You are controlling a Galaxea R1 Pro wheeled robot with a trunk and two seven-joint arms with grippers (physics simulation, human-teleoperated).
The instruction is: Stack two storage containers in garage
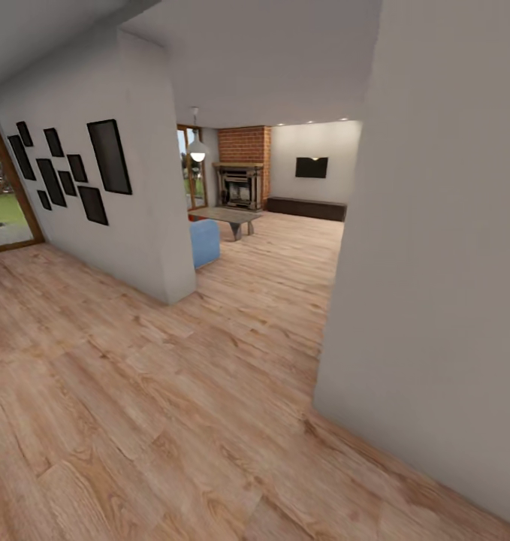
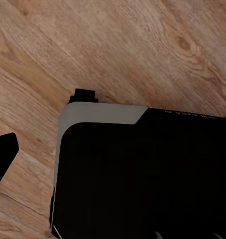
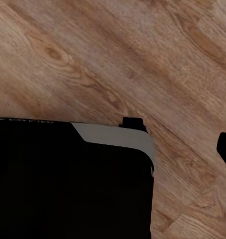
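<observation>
The storage containers are out of view, and so are the garage and its floor. In the head view I stand in a hallway on light wood planks (image 1: 172,406), looking through an opening into the living room (image 1: 285,225). A small orange-red patch (image 1: 191,216) shows behind the blue sofa's corner, too small to identify. In the left wrist view a single dark fingertip (image 2: 3,157) juts in at the edge over the planks. The right wrist view likewise has one dark fingertip (image 3: 225,149) at its edge. Neither view lets me tell how the jaws stand.
A white wall with black picture frames (image 1: 74,173) ends at a corner (image 1: 176,289) on the left. A large white wall (image 1: 435,285) stands close on the right. Beyond are the blue sofa (image 1: 204,242), a coffee table (image 1: 228,218), a brick fireplace (image 1: 241,176) and a dark low cabinet (image 1: 307,208). My black base (image 2: 142,174) shows under both wrists.
</observation>
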